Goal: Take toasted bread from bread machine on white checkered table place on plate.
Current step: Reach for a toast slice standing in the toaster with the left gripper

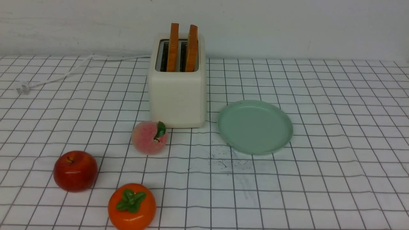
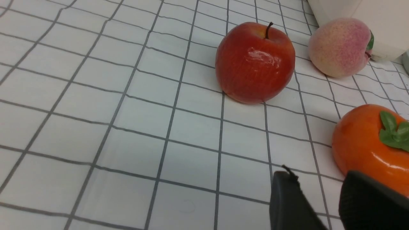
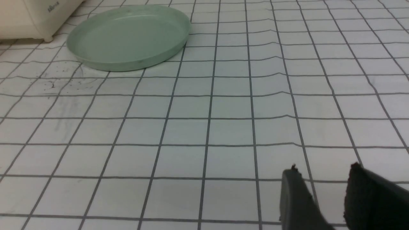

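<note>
The right gripper (image 3: 323, 174) hangs low over the white checkered table (image 3: 204, 127), jaws spread and empty. The left gripper (image 2: 318, 180) is likewise parted, holding nothing, beside an orange fruit (image 2: 367, 147). Both sit well in front of the bread machine (image 1: 177, 95). The toasted bread (image 1: 173, 48) stands upright in its two slots, rising well above its top. The plate (image 1: 255, 126) lies just right of the bread machine, so the right arm looks better placed. It should descend from above, jaws across a slice's thickness, pinch the exposed crust and lift straight up to avoid dragging the machine. A peach (image 1: 149, 137) sits near the machine's front-left corner.
</note>
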{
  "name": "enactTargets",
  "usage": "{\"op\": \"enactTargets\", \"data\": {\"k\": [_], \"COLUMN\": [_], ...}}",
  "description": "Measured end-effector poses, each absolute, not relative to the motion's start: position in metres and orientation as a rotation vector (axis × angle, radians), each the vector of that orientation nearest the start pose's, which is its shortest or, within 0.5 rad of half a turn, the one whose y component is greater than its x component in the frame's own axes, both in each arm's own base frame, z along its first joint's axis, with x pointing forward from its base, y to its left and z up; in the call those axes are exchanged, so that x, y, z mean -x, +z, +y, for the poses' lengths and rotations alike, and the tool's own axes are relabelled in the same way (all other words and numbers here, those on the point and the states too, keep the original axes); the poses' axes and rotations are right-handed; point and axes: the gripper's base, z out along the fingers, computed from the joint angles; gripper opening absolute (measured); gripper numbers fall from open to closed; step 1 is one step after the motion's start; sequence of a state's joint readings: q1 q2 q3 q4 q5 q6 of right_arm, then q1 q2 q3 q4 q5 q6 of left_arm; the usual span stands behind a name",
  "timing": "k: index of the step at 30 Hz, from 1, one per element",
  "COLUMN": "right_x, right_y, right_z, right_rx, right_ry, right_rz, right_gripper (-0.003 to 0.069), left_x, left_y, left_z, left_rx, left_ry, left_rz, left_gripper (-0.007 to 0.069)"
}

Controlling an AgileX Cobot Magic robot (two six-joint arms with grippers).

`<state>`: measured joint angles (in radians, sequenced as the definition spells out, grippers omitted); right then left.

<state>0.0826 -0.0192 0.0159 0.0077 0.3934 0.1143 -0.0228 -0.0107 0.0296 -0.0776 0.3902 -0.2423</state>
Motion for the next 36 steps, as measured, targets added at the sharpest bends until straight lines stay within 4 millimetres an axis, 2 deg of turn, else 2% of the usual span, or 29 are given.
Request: {"op": "enactTargets", "data": {"k": [15, 19, 20, 24, 29, 36], "right_x": [-0.051, -0.051, -0.051, -0.051, -0.051, -0.051], "right_y": [0.174, 0.174, 0.174, 0.174, 0.174, 0.174], "right_z": [0.005, 0.005, 0.005, 0.005, 0.005, 0.005], "right_rx": [-0.034, -0.034, -0.034, -0.034, -0.034, -0.034], "right_ry": [0.143, 0.143, 0.143, 0.143, 0.143, 0.143], "right_rz": [1.876, 1.876, 1.876, 1.876, 1.876, 1.876], "right_gripper": [0.0239, 0.0239, 0.0239, 0.0239, 0.0239, 0.0239], "left_x": [-0.053, -0.055, -0.056, -0.057, -0.057, -0.057], "left_y": [0.171, 0.180, 0.185, 0.196, 0.200, 0.202], "left_z": [-0.004, -0.006, -0.007, -0.005, -0.004, -0.003], "left_rx": [0.259, 0.360, 0.435, 0.591, 0.663, 0.680], "left_ry": [-0.267, -0.408, -0.502, -0.680, -0.755, -0.769], "left_rz": [1.863, 1.744, 1.679, 1.520, 1.455, 1.424], "left_gripper": [0.0239, 0.0239, 0.0239, 0.0239, 0.0239, 0.0239]}}
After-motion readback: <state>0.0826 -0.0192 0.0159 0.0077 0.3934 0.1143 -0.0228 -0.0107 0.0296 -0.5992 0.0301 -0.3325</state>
